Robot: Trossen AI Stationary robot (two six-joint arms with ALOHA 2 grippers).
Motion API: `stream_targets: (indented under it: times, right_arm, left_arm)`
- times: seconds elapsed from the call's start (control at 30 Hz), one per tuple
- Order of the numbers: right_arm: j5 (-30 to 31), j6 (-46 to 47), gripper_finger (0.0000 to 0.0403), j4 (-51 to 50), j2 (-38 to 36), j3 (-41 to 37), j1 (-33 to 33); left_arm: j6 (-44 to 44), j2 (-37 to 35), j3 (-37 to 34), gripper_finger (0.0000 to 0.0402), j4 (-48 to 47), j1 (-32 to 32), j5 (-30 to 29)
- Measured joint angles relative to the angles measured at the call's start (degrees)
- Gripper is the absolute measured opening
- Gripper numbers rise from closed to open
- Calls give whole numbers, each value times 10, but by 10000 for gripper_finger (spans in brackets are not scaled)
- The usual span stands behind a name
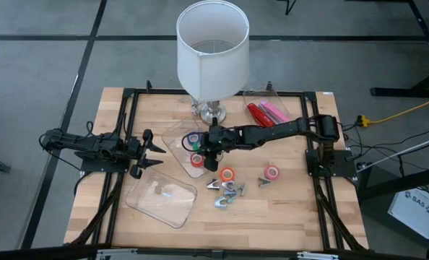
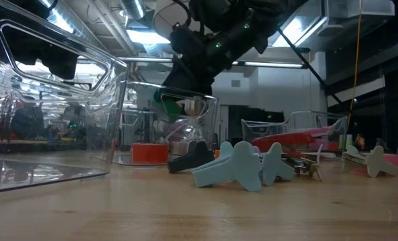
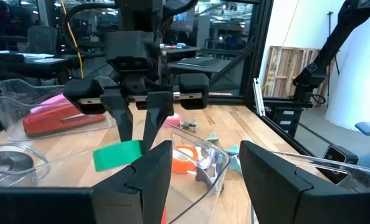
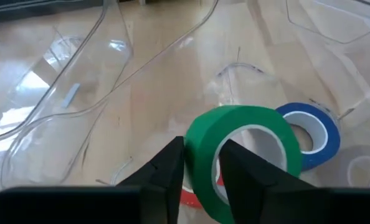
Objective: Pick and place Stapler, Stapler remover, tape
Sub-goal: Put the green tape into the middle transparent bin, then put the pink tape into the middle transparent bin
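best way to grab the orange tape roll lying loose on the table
Come straight down: the orange roll lies flat, hole up. Probably pinch its wall, one jaw in the hole, one outside, on the side away from the removers, as the right gripper holds the green roll.

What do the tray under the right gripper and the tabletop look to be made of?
The tray looks like clear, glossy plastic: the wood shows through it and its rim catches glare. The tabletop looks like light wood planks with a smooth finish, showing grain and seams. The right gripper holds the green tape roll above the tray.
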Motion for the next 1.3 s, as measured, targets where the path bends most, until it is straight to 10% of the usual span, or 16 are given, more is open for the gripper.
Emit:
stream_targets:
  times: [0.77,1.3]
  right_arm:
    - [-25,-2,161,-4,-2,39,7]
    - [-70,-77,161,-207,-78,121,74]
  left_arm:
    - [0,0,0,185,0,0,0]
    - [0,0,0,185,0,0,0]
